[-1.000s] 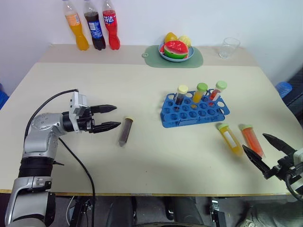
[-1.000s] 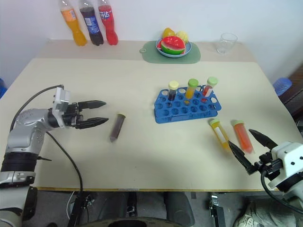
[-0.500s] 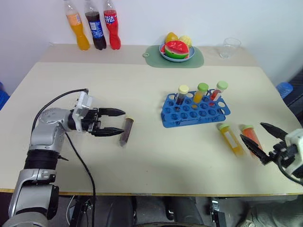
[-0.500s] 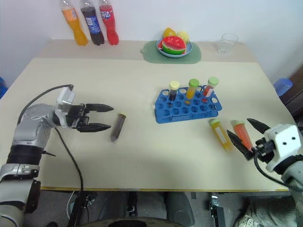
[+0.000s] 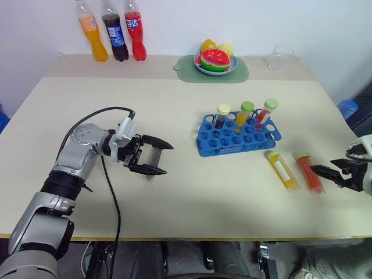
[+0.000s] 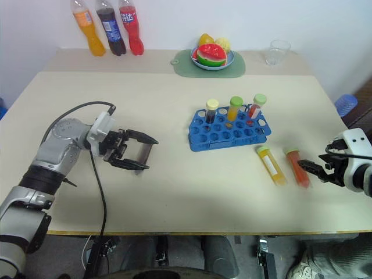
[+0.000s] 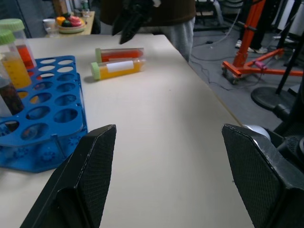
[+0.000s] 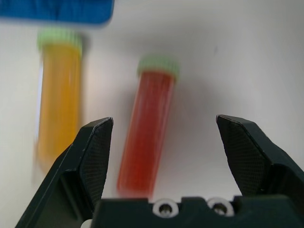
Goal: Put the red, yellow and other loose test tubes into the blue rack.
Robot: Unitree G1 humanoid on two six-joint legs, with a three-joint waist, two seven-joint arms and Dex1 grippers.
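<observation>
Left eye view: spread-fingered left gripper (image 5: 158, 157) half hides dark tube (image 5: 153, 158); right gripper (image 5: 326, 174) likewise spread, empty.

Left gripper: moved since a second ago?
Yes. The left gripper has shifted toward the blue rack; its open fingers now straddle the dark tube, where before they stood short of it.
</observation>
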